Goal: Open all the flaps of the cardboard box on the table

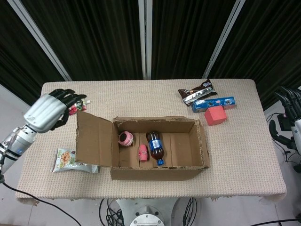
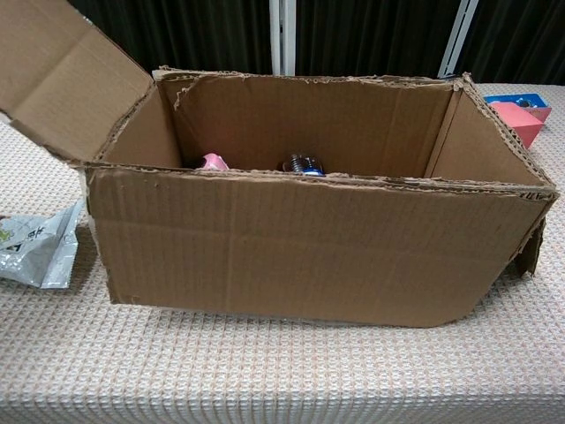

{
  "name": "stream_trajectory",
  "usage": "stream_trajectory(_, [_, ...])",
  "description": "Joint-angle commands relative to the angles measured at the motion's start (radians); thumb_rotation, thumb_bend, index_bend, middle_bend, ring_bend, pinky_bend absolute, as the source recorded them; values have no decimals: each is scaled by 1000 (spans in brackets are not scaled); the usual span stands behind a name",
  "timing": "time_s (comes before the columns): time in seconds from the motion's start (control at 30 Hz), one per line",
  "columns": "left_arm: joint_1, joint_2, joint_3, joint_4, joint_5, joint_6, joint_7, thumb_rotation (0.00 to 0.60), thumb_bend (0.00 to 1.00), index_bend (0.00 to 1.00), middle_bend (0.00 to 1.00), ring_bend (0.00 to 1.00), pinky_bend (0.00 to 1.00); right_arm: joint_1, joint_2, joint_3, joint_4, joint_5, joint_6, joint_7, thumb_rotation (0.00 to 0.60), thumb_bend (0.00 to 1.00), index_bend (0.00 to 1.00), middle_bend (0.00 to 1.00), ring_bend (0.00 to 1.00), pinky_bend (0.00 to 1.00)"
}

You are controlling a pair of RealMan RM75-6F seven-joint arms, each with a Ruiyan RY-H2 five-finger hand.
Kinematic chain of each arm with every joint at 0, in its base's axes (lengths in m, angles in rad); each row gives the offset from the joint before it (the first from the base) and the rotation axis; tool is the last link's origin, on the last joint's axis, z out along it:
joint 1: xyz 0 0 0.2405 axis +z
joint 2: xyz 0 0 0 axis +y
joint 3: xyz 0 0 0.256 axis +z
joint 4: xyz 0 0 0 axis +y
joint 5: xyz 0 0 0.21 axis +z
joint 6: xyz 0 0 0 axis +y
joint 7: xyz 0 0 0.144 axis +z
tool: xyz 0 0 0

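The cardboard box (image 1: 160,147) stands open-topped in the middle of the table; the chest view shows its front wall (image 2: 318,252) close up. Its left flap (image 1: 94,139) leans outward to the left and shows in the chest view as a raised panel (image 2: 62,79). My left hand (image 1: 47,112) hovers up and left of that flap, clear of it, fingers apart and holding nothing. My right hand (image 1: 290,102) shows at the far right, off the table, fingers spread and empty. Neither hand appears in the chest view.
Inside the box lie a pink roll (image 1: 125,138), a pink can (image 1: 143,152) and a cola bottle (image 1: 154,147). A silver snack bag (image 1: 70,160) lies under the left flap and a red packet (image 1: 76,106) beside my left hand. A wrapper (image 1: 196,92), blue box (image 1: 214,103) and red block (image 1: 215,115) sit back right.
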Motion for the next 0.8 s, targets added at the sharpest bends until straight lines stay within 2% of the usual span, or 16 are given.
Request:
stream_trajectory(0.03, [81,-36,10,78,-50,79,-16,600,749,132,254,174,267,-7,-6,-7,4,-5,6,-13,600,496,0,0,0,0])
stream_trajectory(0.13, [148,-52,26,84,-83,135,-20,600,526,125,253,174,269,-22,-23,-21,14,-11,17,-61,600,496,0,0,0,0])
stream_trajectory(0.2, [201,-69,41,82,-98,187,20,598,354,124,252,174,271,-40,-47,-40,27,-7,21,-115,600,495,0,0,0,0])
stream_trajectory(0.23, [225,-77,49,76,-105,209,46,588,315,124,251,174,271,-50,-61,-50,35,-5,22,-144,600,493,0,0,0,0])
stream_trajectory(0.3, [282,-102,73,55,-118,256,97,501,158,122,246,175,271,-77,-104,-76,65,-4,36,-220,600,488,0,0,0,0])
stream_trajectory(0.37, [338,-136,100,39,-122,298,130,410,58,122,245,175,271,-110,-161,-102,106,-5,62,-285,600,482,0,0,0,0])
stream_trajectory(0.5, [426,-208,145,52,-106,374,213,284,0,118,237,174,270,-169,-243,-145,165,11,86,-345,600,472,0,0,0,0])
stream_trajectory(0.63, [495,-268,165,91,-77,454,238,247,0,109,207,174,267,-205,-282,-179,176,36,66,-363,600,451,0,0,0,0])
stream_trajectory(0.8, [549,-315,180,140,-38,509,192,207,0,109,206,174,265,-216,-297,-193,171,85,1,-359,600,450,0,0,0,0])
